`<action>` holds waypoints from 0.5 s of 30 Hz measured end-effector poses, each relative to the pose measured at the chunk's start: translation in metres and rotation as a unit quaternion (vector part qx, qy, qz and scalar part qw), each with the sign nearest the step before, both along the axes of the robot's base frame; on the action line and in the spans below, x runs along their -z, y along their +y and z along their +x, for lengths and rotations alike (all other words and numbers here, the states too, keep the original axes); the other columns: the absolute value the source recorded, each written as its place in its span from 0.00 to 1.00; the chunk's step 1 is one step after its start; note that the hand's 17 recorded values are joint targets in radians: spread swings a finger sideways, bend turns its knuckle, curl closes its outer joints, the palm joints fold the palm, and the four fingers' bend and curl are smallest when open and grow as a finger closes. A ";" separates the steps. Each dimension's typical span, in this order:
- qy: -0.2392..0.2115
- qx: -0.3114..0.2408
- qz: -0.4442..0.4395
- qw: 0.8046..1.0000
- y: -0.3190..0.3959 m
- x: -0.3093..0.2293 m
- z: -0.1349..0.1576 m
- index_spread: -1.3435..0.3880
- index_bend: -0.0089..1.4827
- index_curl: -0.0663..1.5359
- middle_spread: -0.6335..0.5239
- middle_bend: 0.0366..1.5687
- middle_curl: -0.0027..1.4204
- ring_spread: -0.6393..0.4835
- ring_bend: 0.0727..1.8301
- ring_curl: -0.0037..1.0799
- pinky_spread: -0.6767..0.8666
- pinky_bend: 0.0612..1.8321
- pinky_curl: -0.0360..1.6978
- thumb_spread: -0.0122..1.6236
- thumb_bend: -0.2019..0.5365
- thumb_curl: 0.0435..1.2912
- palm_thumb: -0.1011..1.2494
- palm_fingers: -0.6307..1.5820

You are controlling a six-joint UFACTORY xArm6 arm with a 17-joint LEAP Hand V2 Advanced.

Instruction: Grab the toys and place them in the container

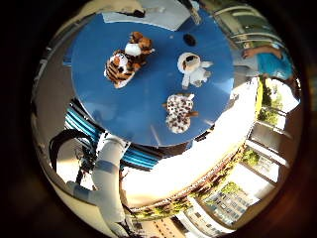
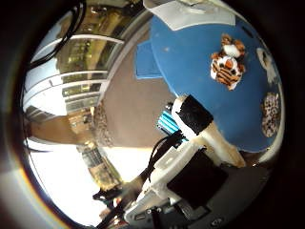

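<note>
The robot hand [image 2: 190, 157] hangs well above a round blue surface [image 1: 143, 114], holding nothing; one white finger with a black pad [image 2: 194, 114] reaches out straight from the palm toward the surface's edge, so the fingers look extended and apart rather than curled. Four plush toys lie on the surface, all well apart from the robot hand. A striped tiger toy [image 1: 119, 67] lies touching a small brown and white plush toy [image 1: 138, 44], the pair forming one cluster. Near them, with bare blue between, sits a white plush toy with a dark face [image 1: 193, 67]. A spotted white and brown plush toy [image 1: 179, 113] lies closer to the rim of the surface, just beside the white one but not touching it. A pale grey-white tray-like container [image 2: 195, 14] rests at the far edge of the surface, beyond the tiger toy; what shows of it holds no toys, though its inside is only partly visible. A small dark round spot [image 1: 189, 38] marks the surface near the white toy.
</note>
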State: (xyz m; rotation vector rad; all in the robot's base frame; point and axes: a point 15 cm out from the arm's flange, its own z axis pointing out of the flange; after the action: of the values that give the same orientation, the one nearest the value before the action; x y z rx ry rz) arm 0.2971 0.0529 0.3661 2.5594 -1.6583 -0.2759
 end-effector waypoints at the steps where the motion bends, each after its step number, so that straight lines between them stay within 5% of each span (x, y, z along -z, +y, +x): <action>1: -0.001 0.019 -0.005 1.000 -0.014 -0.005 0.007 0.65 0.13 0.25 0.58 0.08 0.20 0.81 0.10 0.30 0.71 0.25 0.13 0.78 0.25 0.20 0.50 0.41; 7: -0.006 0.110 -0.029 0.993 -0.087 -0.020 0.040 0.66 0.12 0.24 0.57 0.09 0.21 0.82 0.13 0.31 0.71 0.26 0.13 0.78 0.25 0.20 0.50 0.43; 15: 0.025 0.176 -0.054 0.983 -0.152 0.029 0.065 0.69 0.11 0.23 0.55 0.10 0.22 0.81 0.15 0.31 0.70 0.26 0.12 0.75 0.23 0.22 0.50 0.42</action>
State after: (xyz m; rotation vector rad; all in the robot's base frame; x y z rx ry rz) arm 0.3624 -0.0993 0.3370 2.1536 -2.0392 -0.2609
